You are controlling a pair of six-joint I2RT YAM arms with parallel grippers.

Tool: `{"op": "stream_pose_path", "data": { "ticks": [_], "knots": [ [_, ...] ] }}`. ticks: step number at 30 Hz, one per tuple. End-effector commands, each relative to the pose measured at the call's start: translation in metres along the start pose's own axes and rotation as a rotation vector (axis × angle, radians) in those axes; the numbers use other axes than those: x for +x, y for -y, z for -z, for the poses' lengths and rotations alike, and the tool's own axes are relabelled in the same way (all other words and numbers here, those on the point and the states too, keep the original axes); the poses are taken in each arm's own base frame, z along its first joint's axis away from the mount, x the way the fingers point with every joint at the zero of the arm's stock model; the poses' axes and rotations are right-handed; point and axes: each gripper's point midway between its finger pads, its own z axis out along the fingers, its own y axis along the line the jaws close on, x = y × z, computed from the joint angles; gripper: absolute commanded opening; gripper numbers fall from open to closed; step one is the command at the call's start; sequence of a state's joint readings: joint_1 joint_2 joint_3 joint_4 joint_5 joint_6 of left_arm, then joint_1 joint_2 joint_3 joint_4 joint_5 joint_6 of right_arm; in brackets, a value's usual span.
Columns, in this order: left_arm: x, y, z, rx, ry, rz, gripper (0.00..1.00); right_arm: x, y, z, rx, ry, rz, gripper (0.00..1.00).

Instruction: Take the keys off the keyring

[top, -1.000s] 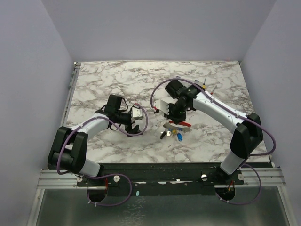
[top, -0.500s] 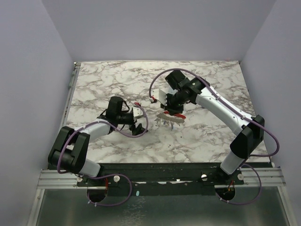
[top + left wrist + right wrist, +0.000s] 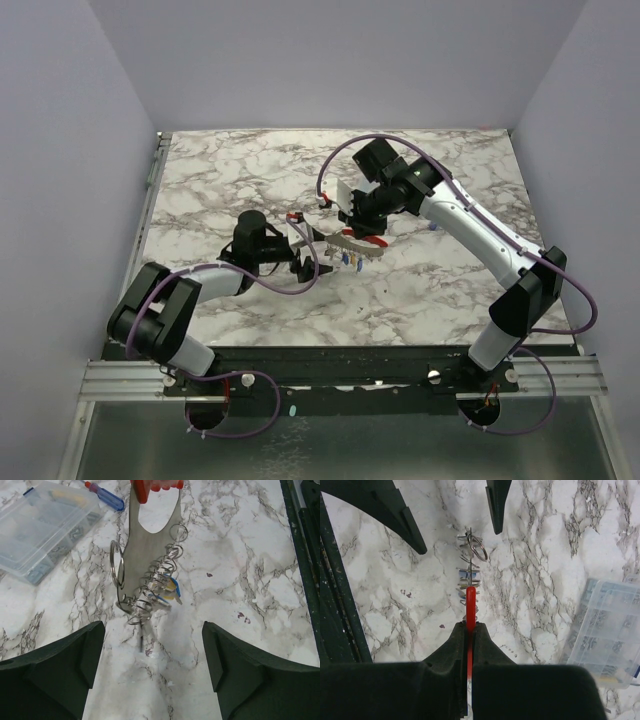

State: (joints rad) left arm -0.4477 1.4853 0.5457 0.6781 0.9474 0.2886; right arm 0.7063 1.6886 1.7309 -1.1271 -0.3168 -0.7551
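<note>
My right gripper is shut on the red handle of a flat silvery metal tool and holds it above the table. Several wire keyrings are threaded along the tool's edge, with one larger ring at its side. Small keys with blue heads hang among them, and they also show in the right wrist view and in the top view. My left gripper is open and empty, low over the table, its jaws facing the tool's lower tip from a short way off.
A clear plastic parts box lies left of the tool, and shows in the right wrist view too. A blue-handled screwdriver lies beside it. The table's dark front rail runs along the right.
My right gripper has carried the tool with the rings and keys left and away from the front edge. My left gripper has swung right and now faces the tool closely.
</note>
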Motion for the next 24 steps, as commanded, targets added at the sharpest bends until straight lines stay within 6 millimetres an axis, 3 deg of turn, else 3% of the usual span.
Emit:
{"op": "stream_pose_path", "data": {
  "ticks": [1, 5, 12, 18, 24],
  "knots": [
    [-0.012, -0.005, -0.007, -0.028, 0.067, -0.011, 0.8, -0.018, -0.006, 0.017, -0.005, 0.063, 0.004, 0.01],
    [-0.007, -0.004, -0.011, -0.023, 0.067, -0.007, 0.63, -0.019, -0.007, 0.019, -0.002, 0.068, 0.007, 0.01],
    [-0.008, 0.003, -0.016, 0.0, 0.076, -0.007, 0.5, -0.02, -0.009, 0.023, 0.001, 0.079, 0.006, 0.01],
    [-0.005, 0.003, -0.015, -0.007, 0.07, 0.002, 0.24, -0.02, -0.01, 0.027, 0.012, 0.083, 0.007, 0.01],
    [0.001, 0.007, -0.01, -0.019, 0.056, 0.013, 0.21, -0.018, -0.011, 0.031, 0.033, 0.09, 0.007, 0.01]
  ]
}}
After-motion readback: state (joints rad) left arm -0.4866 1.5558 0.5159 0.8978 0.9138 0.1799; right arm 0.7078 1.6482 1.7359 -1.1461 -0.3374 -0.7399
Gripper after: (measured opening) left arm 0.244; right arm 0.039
